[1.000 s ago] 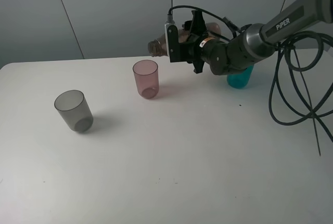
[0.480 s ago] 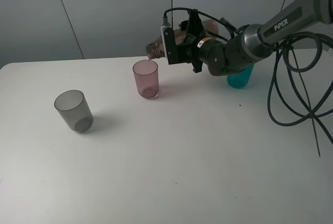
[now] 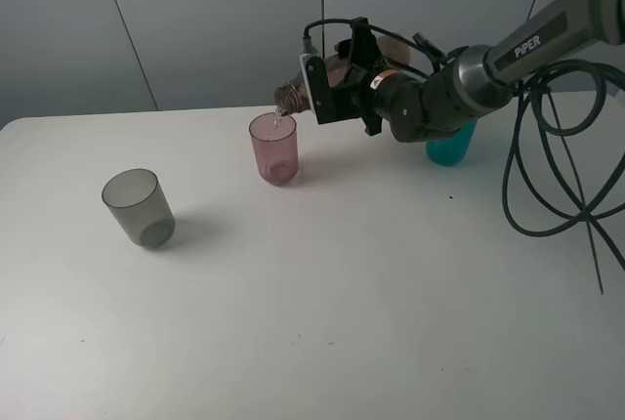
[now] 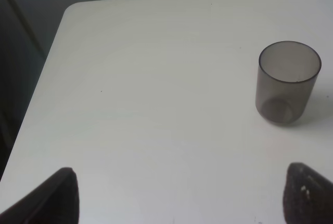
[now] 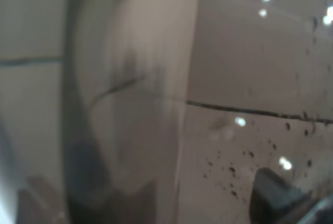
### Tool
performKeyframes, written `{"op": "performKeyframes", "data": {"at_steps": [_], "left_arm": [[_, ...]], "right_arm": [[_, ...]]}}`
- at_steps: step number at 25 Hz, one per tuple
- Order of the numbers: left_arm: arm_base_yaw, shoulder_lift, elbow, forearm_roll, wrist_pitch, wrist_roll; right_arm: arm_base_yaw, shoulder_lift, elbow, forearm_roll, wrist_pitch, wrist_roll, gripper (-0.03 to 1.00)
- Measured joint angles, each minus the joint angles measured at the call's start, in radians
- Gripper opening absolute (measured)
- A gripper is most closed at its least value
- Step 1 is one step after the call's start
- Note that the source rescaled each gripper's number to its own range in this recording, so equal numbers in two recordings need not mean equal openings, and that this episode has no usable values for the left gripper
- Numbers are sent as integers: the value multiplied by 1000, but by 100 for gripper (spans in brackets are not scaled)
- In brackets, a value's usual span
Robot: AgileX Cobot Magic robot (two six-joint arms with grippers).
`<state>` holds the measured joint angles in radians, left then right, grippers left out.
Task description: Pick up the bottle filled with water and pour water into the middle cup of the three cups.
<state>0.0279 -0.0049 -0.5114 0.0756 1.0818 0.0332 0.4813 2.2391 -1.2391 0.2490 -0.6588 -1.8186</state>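
My right gripper (image 3: 328, 80) is shut on the brownish bottle (image 3: 293, 95), held on its side above the table. The bottle's open neck hangs just over the rim of the pink middle cup (image 3: 274, 149), and a thin stream of water (image 3: 277, 120) falls into it. In the right wrist view the bottle (image 5: 234, 78) fills the picture, wet with droplets. The smoky grey cup (image 3: 140, 207) stands far left and the teal cup (image 3: 449, 147) is partly hidden behind the right arm. My left gripper (image 4: 187, 200) is open, high over the table near the grey cup (image 4: 287, 82).
The white table (image 3: 342, 303) ends at a rounded corner (image 4: 70, 10) close to the left gripper. Black cables (image 3: 547, 166) hang in loops from the right arm at the right side. A grey wall stands behind the table.
The right gripper has carried the bottle slightly left and tipped its neck down over the pink cup. Water now runs from the neck into the cup.
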Motion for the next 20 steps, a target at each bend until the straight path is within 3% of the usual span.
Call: {"op": "performKeyframes", "data": {"at_steps": [20], "left_arm": [[0, 0, 0, 0, 0, 0]], "right_arm": [[0, 0, -2, 0, -32, -112, 2]]}}
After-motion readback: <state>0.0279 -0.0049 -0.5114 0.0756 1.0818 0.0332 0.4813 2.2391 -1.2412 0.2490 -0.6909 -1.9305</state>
